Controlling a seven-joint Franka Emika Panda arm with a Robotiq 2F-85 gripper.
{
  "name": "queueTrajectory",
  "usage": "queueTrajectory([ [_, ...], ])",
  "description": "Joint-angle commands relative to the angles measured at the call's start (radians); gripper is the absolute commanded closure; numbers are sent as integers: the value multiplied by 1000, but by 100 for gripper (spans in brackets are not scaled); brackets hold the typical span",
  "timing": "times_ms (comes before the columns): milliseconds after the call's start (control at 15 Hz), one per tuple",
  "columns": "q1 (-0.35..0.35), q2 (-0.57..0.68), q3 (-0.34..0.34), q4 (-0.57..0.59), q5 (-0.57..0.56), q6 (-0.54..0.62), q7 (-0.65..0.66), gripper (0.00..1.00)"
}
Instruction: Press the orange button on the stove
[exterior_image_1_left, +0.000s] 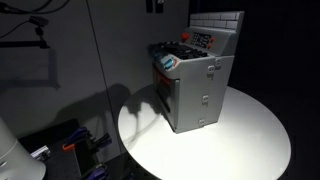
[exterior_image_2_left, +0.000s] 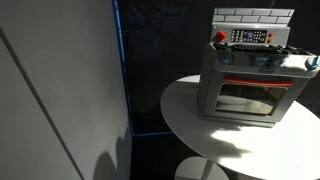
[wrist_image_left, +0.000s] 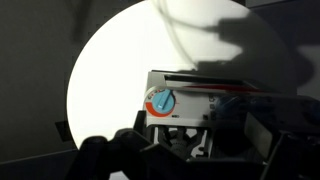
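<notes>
**Asker:** Where the wrist camera looks down, what shows of the robot's dark hand (wrist_image_left: 190, 150)?

**Describer:** Only blurred black shapes along the lower edge of the wrist view. The hand is fully open and holds nothing; I cannot tell whether it touches anything. It sits close over a small grey boxy toy stove (wrist_image_left: 190, 88).

**Asker:** And where is that stove?

**Describer:** It stands upright on a round white tabletop (exterior_image_1_left: 250, 135), brightly lit in a dark room. An exterior view shows its grey latched side panel (exterior_image_1_left: 205, 92) and white tiled back wall (exterior_image_1_left: 215, 22). An exterior view from the front shows the stove (exterior_image_2_left: 210, 75) with its dark-windowed oven door (exterior_image_2_left: 245, 98) facing out over the tabletop (exterior_image_2_left: 190, 110).

**Asker:** What controls are visible?

**Describer:** A round red knob (exterior_image_2_left: 221, 37) sits at an upper corner beside the control panel. A round orange-and-blue dial (wrist_image_left: 162, 102) sits just beyond the hand in the wrist view, with the tabletop (wrist_image_left: 110, 70) spreading behind it.
</notes>
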Motion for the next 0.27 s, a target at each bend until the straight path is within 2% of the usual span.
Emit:
queueTrajectory([
  [0, -17, 0, 14, 3, 4, -4, -3, 0],
  [200, -16, 3, 16, 0, 3, -3, -3, 0],
])
